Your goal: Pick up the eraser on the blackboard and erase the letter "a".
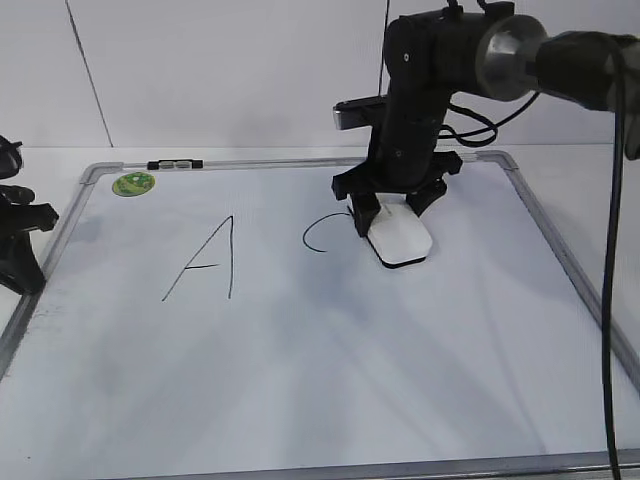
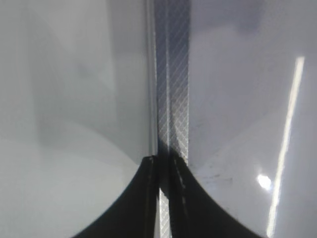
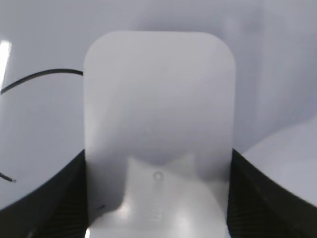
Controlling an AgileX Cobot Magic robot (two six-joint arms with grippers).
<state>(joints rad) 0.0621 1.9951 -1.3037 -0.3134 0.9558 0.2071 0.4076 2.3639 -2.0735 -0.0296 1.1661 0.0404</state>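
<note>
The white eraser (image 1: 402, 238) lies flat on the blackboard (image 1: 300, 380), held between the fingers of my right gripper (image 1: 392, 212). It fills the right wrist view (image 3: 158, 124), with a black finger on each side. Of the letter "a" (image 1: 318, 235) only a left-hand curved stroke shows, just left of the eraser; the right wrist view shows it as a thin arc (image 3: 39, 77). My left gripper (image 1: 18, 235) rests at the board's left edge, shut, its closed fingers (image 2: 166, 198) over the grey frame (image 2: 173, 99).
A capital "A" (image 1: 205, 262) is drawn left of centre. A round green sticker (image 1: 133, 184) and a small black-and-clear clip (image 1: 175, 164) sit at the top left of the frame. The right arm (image 1: 430, 90) stands over the board's upper middle.
</note>
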